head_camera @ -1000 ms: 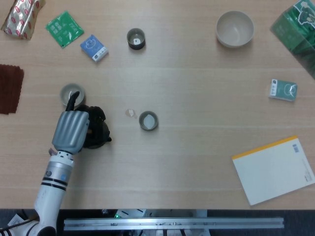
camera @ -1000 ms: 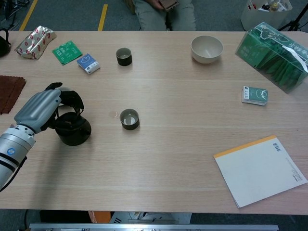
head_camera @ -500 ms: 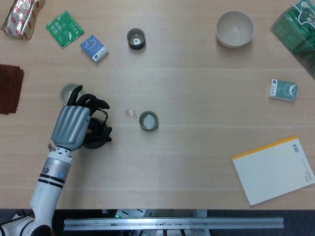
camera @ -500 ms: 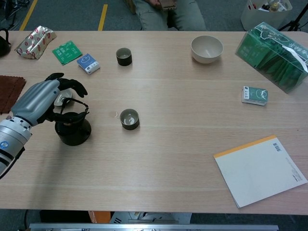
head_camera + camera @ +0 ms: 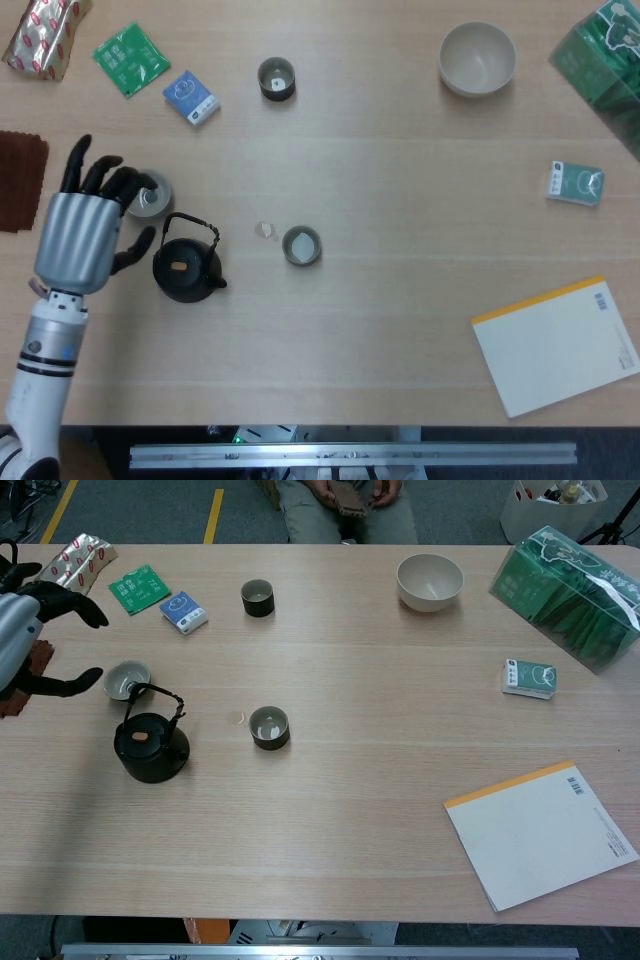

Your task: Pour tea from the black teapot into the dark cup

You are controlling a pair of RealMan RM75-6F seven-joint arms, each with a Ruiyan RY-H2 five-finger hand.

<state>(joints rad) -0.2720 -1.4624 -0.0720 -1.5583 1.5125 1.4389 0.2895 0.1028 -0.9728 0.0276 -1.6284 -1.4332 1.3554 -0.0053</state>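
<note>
The table (image 5: 400, 180) is carrying everything, and the green box (image 5: 565, 595) of packets is sitting at its far right corner, with the yellow-edged notepad (image 5: 556, 345) lying toward the near right edge. The beige bowl (image 5: 478, 58) is standing near the far edge, right of centre, and is showing nothing inside. The black teapot (image 5: 185, 268) is standing upright toward the left edge with its wire handle raised and its lid on, a brownish knob showing on top. The dark cup (image 5: 301, 245) is standing near the middle of the table, to the right of the teapot and apart from it, with a pale interior; whether it holds tea cannot be told. A second dark cup (image 5: 276, 78) is sitting near the far edge, and a pale cup (image 5: 128, 680) is standing just behind the teapot toward the left edge. The left hand (image 5: 82, 232) is hovering at the left edge with its fingers (image 5: 100, 175) spread wide, holding nothing; the teapot is standing just to its right, untouched, and its thumb is pointing toward the pot.
</note>
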